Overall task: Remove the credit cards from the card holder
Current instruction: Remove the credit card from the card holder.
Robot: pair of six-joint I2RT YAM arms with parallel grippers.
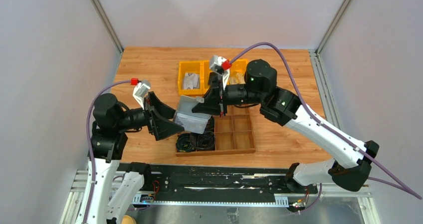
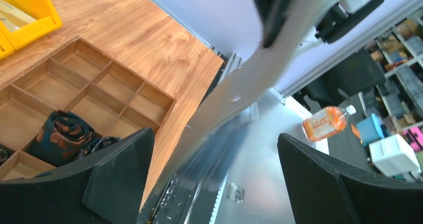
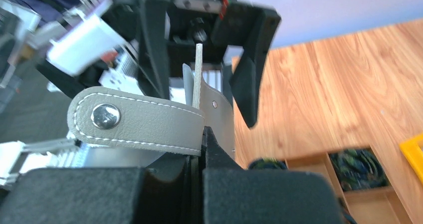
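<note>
My right gripper (image 1: 212,103) is shut on one edge of the grey card holder (image 1: 187,108) and holds it in the air above the wooden tray. In the right wrist view the closed jaws (image 3: 202,149) pinch the holder's edge (image 3: 198,74), and its strap with a metal snap (image 3: 134,121) hangs to the left. My left gripper (image 1: 175,120) is open, its fingers on either side of the holder's free end. In the left wrist view the holder (image 2: 249,79) runs diagonally between the open fingers (image 2: 119,174). A blurred silvery sheet (image 2: 224,144) at its lower end may be the credit cards; I cannot tell.
A wooden divided tray (image 1: 234,134) lies below the holder, with coiled black cables (image 1: 192,141) in its left cells. Yellow bins (image 1: 192,77) stand behind it. A black metal rail (image 1: 214,181) runs along the table's near edge.
</note>
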